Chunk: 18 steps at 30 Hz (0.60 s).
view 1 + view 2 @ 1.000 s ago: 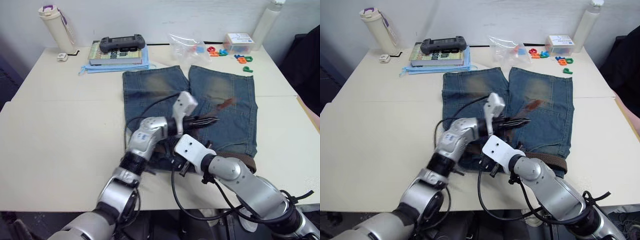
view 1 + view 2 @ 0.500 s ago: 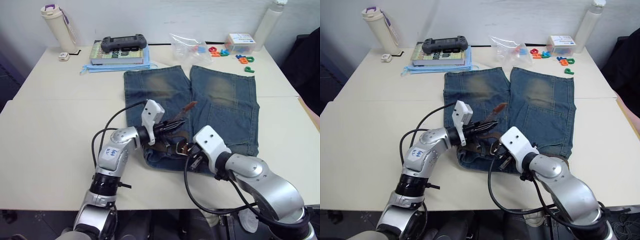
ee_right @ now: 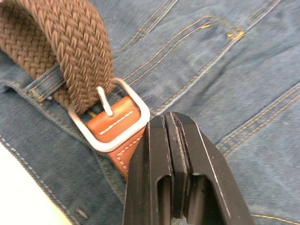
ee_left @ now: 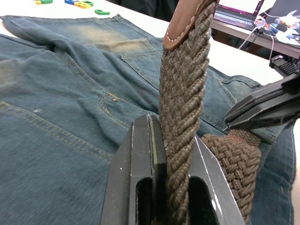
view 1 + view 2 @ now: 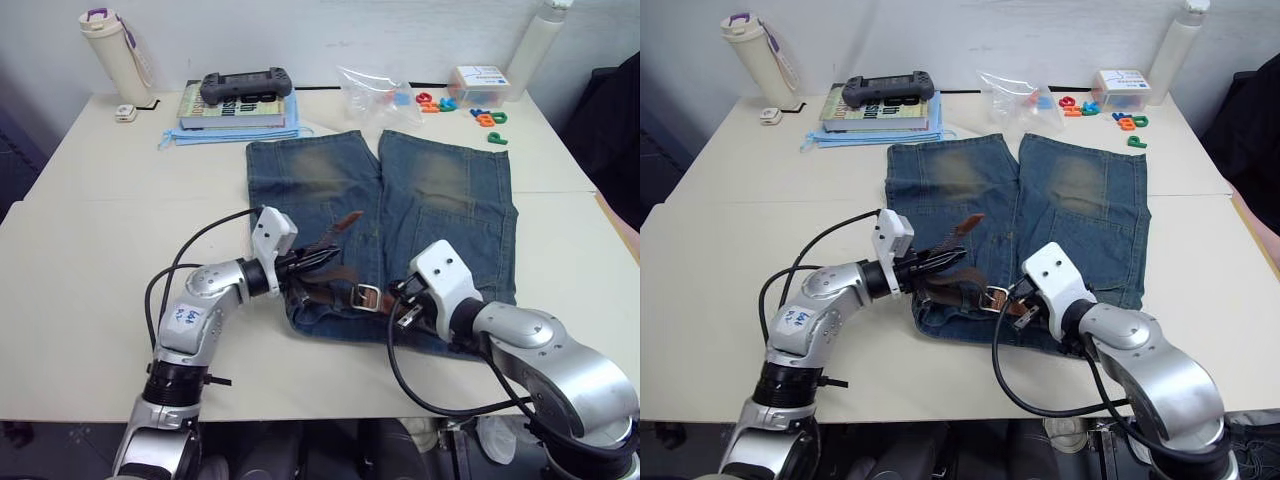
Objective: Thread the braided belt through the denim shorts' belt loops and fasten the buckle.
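My left claw [image 5: 322, 259] pinches the braided belt [image 4: 183, 112], its tip end rising ahead; the buckle [image 3: 111, 120] lies just beside my pressed-together right claw [image 3: 174, 123].

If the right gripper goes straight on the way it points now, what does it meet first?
Most likely the denim shorts, just ahead of the right gripper; depth is uncertain.
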Motion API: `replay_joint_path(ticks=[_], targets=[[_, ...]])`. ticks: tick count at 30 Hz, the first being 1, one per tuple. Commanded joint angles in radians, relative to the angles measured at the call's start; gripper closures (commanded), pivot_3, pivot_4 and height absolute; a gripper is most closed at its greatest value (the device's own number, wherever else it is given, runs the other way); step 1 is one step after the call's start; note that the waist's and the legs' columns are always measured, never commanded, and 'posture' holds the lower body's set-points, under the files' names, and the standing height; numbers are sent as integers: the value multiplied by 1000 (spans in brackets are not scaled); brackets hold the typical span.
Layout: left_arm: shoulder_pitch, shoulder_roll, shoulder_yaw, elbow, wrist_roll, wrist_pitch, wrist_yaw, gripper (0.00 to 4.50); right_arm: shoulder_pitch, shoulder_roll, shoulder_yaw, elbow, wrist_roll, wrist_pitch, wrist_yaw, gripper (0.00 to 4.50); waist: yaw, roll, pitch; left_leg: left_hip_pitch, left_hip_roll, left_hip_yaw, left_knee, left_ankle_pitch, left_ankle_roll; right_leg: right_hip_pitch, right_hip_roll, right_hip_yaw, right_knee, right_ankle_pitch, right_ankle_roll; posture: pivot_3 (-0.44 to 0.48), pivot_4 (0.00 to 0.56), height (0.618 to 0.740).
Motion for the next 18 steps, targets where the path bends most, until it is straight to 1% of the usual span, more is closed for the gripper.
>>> replay_joint_path(ticks=[1, 6, 14, 18], targets=[[15, 29, 29, -51, -37, 1, -10, 4500, -11, 28, 32, -132, 6, -29, -36, 4421, 0, 0, 0, 0, 0, 0, 0, 0, 0, 0, 0, 0, 0, 0, 0, 0, 150, 659], [27, 61, 33, -53, -52, 4, -12, 4500, -12, 71, 107, -88, -8, -72, -84, 4421, -1, 0, 0, 0, 0, 0, 0, 0, 0, 0, 0, 0, 0, 0, 0, 0, 150, 659], [29, 75, 27, -70, -69, 14, -1, 4500, -10, 66, 182, 2, -48, -148, -123, 4421, -5, 0, 0, 0, 0, 0, 0, 0, 0, 0, 0, 0, 1, 0, 0, 0, 150, 659], [35, 76, 25, -81, -73, 18, 3, 4500, -9, 65, 194, 26, -62, -160, -129, 4421, -11, 0, 0, 0, 0, 0, 0, 0, 0, 0, 0, 0, 1, 0, 0, 0, 150, 659]])
